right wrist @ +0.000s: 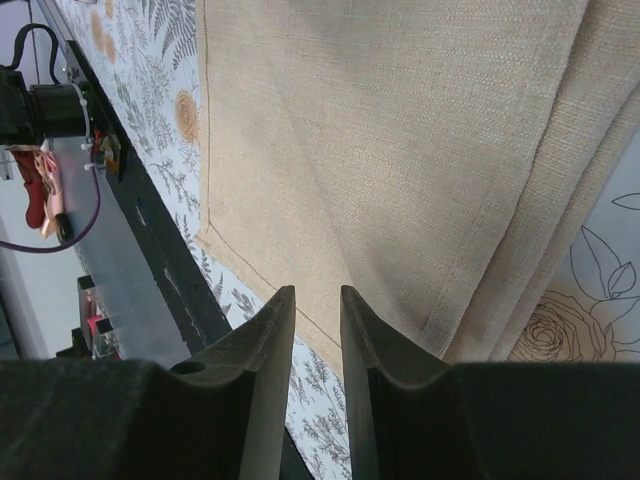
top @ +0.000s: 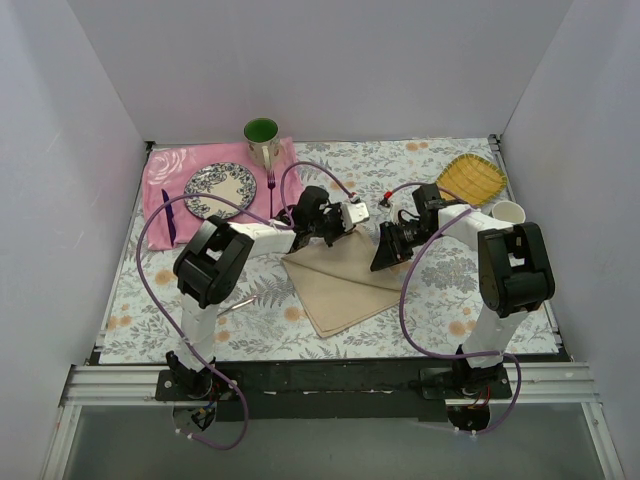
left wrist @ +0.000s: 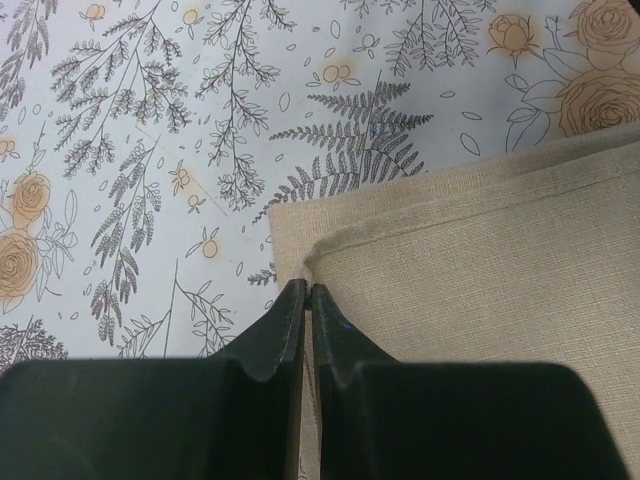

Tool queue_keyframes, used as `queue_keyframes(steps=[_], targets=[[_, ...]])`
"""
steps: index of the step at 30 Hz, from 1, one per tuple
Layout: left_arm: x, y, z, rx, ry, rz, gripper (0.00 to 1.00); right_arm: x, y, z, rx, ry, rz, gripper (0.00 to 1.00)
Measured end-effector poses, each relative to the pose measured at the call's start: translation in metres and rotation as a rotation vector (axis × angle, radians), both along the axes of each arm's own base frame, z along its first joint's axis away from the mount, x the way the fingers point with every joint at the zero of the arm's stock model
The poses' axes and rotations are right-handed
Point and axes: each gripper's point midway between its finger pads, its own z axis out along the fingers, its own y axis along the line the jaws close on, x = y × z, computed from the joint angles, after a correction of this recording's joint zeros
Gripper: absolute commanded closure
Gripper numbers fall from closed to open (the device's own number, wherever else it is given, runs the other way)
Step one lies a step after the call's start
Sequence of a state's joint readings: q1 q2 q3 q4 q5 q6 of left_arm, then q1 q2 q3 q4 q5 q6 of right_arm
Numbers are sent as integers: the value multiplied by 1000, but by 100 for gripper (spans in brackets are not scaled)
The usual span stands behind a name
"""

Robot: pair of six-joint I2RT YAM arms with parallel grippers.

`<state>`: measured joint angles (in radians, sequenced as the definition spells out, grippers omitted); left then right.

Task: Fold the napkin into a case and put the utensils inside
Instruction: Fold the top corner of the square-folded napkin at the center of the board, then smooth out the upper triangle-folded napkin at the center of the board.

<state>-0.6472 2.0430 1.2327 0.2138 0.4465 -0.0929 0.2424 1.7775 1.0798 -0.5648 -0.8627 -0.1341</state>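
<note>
Along the limp napkin (top: 340, 288), my left gripper (left wrist: 308, 292) pinches a far corner; right gripper (right wrist: 317, 300) narrowly parted, hold unclear.

The middle of the table (top: 450, 300) is crowded. Both arms meet above the napkin (top: 340, 285): the left gripper (left wrist: 307, 290) pinches its corner and the right gripper (right wrist: 318, 295) hangs just beside, so little room lies between them. At far left, the pink mat (top: 160, 175) carries a plate (top: 220, 190), a green cup (top: 262, 140), a dark fork and a purple utensil. At far right stand a yellow dish (top: 472, 178) and a white cup (top: 508, 212). The near strips beside the napkin are free but for a utensil on the left. 3 walls (top: 330, 60) close the table.
</note>
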Motion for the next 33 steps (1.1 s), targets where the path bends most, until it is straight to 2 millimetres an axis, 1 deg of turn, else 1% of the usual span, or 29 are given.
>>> queue_keyframes(steps=[4,12,15,16,17,20,21,23,25,27,29,30,32,33], targets=[[3,-2,4,-6,-8,0,100,-1,0,-4,-3,1,0,68],[2,-2,-1,-1,1,0,99,0,-3,-18,-31,15,-7,69],[4,0,-2,-5,19,27,88,-1,-5,-29,-51,35,-12,70],[5,0,-1,-10,31,40,83,-2,-6,-34,-61,45,-14,70],[5,1,0,-20,55,56,74,-2,-7,-37,-69,52,-15,71],[15,8,11,-68,123,125,60,-2,-9,-44,-92,61,-21,71],[18,14,15,-88,156,158,54,-1,-10,-45,-97,61,-22,71],[23,30,30,-135,229,218,52,-1,-10,-45,-101,61,-25,71],[26,46,54,-205,304,278,52,-1,-10,-46,-104,65,-29,71],[24,61,85,-289,364,307,51,0,-10,-46,-105,66,-33,71],[12,75,111,-371,429,320,50,0,-10,-46,-105,66,-35,71],[1,79,123,-412,475,311,50,0,-10,-46,-106,66,-36,71],[-26,78,138,-488,589,281,50,0,-10,-46,-107,67,-37,71],[-39,74,139,-514,653,259,49,0,-10,-46,-107,66,-37,71]])
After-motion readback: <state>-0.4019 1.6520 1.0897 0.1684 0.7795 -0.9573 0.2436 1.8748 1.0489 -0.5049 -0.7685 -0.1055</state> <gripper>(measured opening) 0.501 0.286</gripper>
